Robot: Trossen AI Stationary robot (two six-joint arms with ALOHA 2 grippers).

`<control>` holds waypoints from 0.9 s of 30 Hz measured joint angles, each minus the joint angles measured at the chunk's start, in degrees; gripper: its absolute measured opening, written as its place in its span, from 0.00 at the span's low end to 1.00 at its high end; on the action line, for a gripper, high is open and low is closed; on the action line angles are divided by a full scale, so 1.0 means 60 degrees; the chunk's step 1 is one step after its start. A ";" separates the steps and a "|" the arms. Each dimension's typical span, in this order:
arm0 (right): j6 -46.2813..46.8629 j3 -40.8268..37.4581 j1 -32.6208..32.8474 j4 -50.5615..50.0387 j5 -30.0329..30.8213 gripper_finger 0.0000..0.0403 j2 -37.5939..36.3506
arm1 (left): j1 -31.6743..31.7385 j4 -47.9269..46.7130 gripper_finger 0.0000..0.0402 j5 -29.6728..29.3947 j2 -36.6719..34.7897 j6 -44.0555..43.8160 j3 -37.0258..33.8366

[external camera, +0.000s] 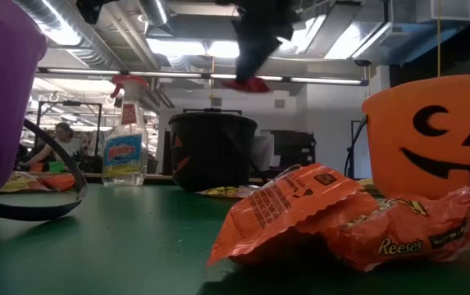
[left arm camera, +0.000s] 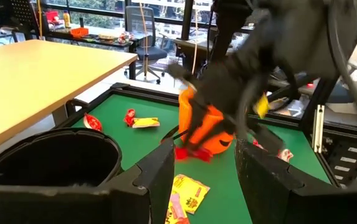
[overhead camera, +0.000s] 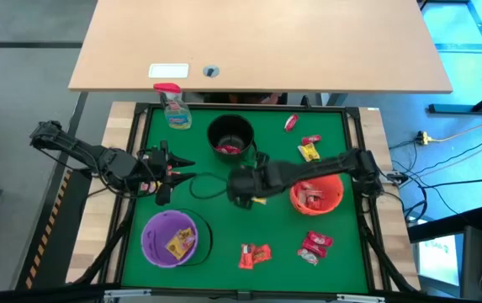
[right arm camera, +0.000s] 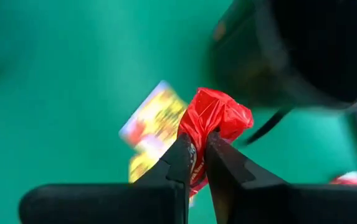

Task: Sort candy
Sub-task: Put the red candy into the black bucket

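Candy — part sorted: red packets in black bucket (overhead camera: 230, 135), yellow in purple bucket (overhead camera: 171, 238), several in orange bucket (overhead camera: 316, 194). Loose on bench (overhead camera: 224, 244): scattered packets, yellow packet (right arm camera: 153, 124) mid-bench. Right end effector (right arm camera: 195, 158) pinching red packet (right arm camera: 215, 115), raised beside black bucket. Left end effector (left arm camera: 197, 180) spread, empty, waiting at left — roughly half left.

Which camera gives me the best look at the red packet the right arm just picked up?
The right wrist view: the shiny red wrapped candy fills mid-picture, pinched in the right gripper. Left wrist view shows it small under that arm, low view from beneath; high view hides it.
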 joint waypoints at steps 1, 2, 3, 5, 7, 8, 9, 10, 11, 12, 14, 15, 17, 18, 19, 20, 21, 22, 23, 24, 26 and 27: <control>-0.0205 0.0220 -0.0155 0.0003 0.0140 0.09 0.0000 | 0.0000 -0.0025 0.39 0.0017 -0.0001 -0.0040 0.0000; -0.0410 0.0416 -0.0321 0.0007 0.0241 0.09 0.0000 | 0.0000 -0.0084 0.39 0.0100 -0.0004 -0.0153 0.0000; -0.0622 0.0567 -0.0506 0.0019 0.0307 0.09 -0.0002 | 0.0000 -0.0149 0.39 0.0193 -0.0004 -0.0227 0.0000; -0.0996 0.0795 -0.0880 0.0044 0.0443 0.09 -0.0007 | 0.0000 -0.0194 0.39 0.0269 0.0000 -0.0245 0.0000; -0.1340 0.0917 -0.1303 0.0069 0.0486 0.09 -0.0007 | 0.0000 -0.0192 0.39 0.0283 -0.0004 -0.0249 0.0000; -0.1465 0.0934 -0.1532 0.0106 0.0485 0.09 -0.0007 | 0.0000 -0.0199 0.39 0.0292 -0.0004 -0.0249 0.0000; -0.1615 0.0936 -0.1778 0.0150 0.0471 0.09 -0.0007 | 0.0000 -0.0217 0.39 0.0302 -0.0004 -0.0252 0.0000; -0.1783 0.0936 -0.2031 0.0199 0.0403 0.09 -0.0007 | 0.0000 -0.0231 0.39 0.0302 -0.0002 -0.0252 0.0000; -0.1913 0.0934 -0.2289 0.0311 0.0247 0.09 -0.0007 | 0.0000 -0.0235 0.39 0.0302 -0.0004 -0.0252 0.0000; -0.2059 0.0932 -0.2551 0.0493 0.0052 0.09 -0.0007 | 0.0000 -0.0255 0.39 0.0300 -0.0004 -0.0252 0.0000; -0.2271 0.0932 -0.3041 0.0990 -0.0523 0.09 -0.0007 | 0.0000 -0.0277 0.39 0.0298 -0.0004 -0.0255 0.0000; -0.2375 0.0932 -0.3279 0.1287 -0.0862 0.09 -0.0007 | 0.0000 -0.0301 0.39 0.0298 -0.0004 -0.0258 0.0000; -0.2611 0.0932 -0.3675 0.1865 -0.1518 0.09 -0.0007 | 0.0000 -0.0450 0.39 0.0298 -0.0004 -0.0275 0.0000; -0.2738 0.0932 -0.3846 0.2106 -0.1805 0.09 -0.0007 | 0.0000 -0.0506 0.39 0.0298 0.0000 -0.0278 0.0000; -0.2903 0.0936 -0.3998 0.2326 -0.2087 0.09 -0.0007 | 0.0000 -0.0524 0.39 0.0298 0.0000 -0.0278 0.0000; -0.3085 0.0936 -0.4135 0.2468 -0.2403 0.09 -0.0007 | 0.0000 -0.0547 0.39 0.0298 -0.0004 -0.0278 0.0000; -0.3226 0.0936 -0.4260 0.2529 -0.2712 0.09 -0.0007 | 0.0000 -0.0592 0.39 0.0295 -0.0004 -0.0278 0.0000; -0.3348 0.0936 -0.4379 0.2556 -0.3075 0.09 -0.0007 | -0.0003 -0.0647 0.39 0.0298 -0.0004 -0.0278 0.0000; -0.3372 0.0936 -0.4474 0.2565 -0.3406 0.09 -0.0007 | 0.0000 -0.0677 0.39 0.0297 0.0000 -0.0278 0.0000; -0.3372 0.0936 -0.4567 0.2559 -0.3615 0.09 -0.0007 | -0.0002 -0.0688 0.39 0.0294 0.0000 -0.0278 0.0000; -0.3376 0.0936 -0.4691 0.2522 -0.3869 0.09 -0.0007 | -0.0001 -0.0695 0.39 0.0294 -0.0004 -0.0274 0.0000; -0.3378 0.0936 -0.4699 0.2457 -0.3944 0.10 -0.0007 | -0.0004 -0.0713 0.39 0.0294 -0.0004 -0.0274 0.0000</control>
